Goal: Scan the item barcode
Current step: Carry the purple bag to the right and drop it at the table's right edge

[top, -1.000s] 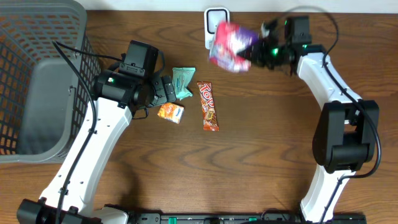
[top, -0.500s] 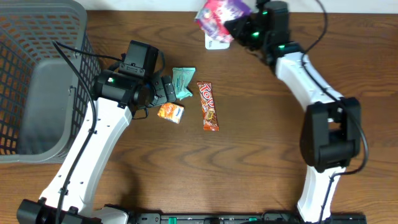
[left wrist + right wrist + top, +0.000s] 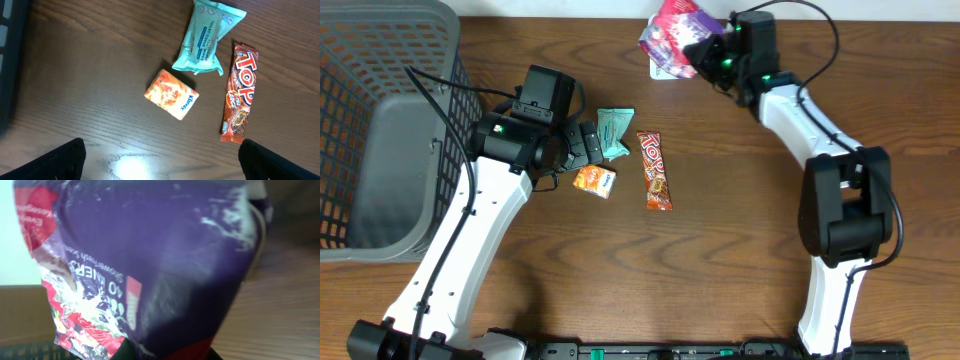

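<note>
Crinkled purple-and-red packet (image 3: 675, 28), tilted, aloft

Overhead view: bright, even light from above, mostly sharp, with soft, faint shadows beside the arms on the wooden table (image 3: 720, 250). The purple packet (image 3: 672, 30) at the top edge is slightly smeared. Left wrist view: dimmer, white glare patch on the wood at bottom centre, print on the chocolate bar (image 3: 240, 95) readable, bottom corners black. Right wrist view: packet too close, soft focus, pale sheen streaks on the foil, background wood blurred.
</note>
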